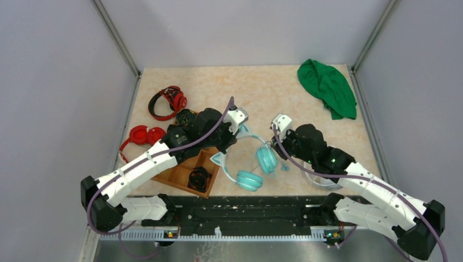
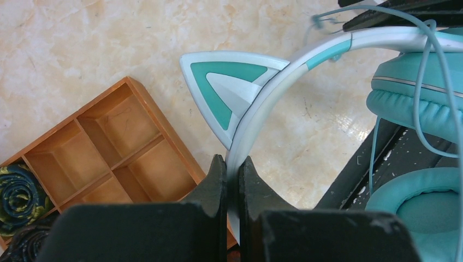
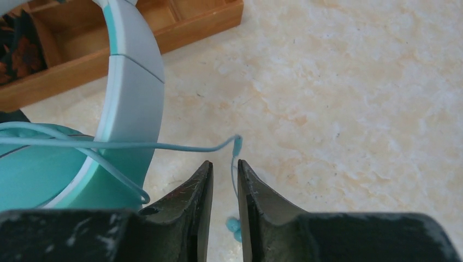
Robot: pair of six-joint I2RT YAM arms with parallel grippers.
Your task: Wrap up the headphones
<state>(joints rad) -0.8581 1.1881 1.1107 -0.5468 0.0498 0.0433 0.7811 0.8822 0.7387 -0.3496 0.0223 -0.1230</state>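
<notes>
Teal-and-pale headphones (image 1: 252, 164) at lower centre of the top view, just right of the wooden tray (image 1: 177, 176). Headband (image 2: 284, 71) clamped tight between the left gripper (image 2: 233, 164) jaws, just below one cat ear (image 2: 218, 93). Thin cable (image 3: 164, 146) hanging in the narrow gap of the right gripper (image 3: 225, 166), jaws slightly apart and not pinching it.
</notes>
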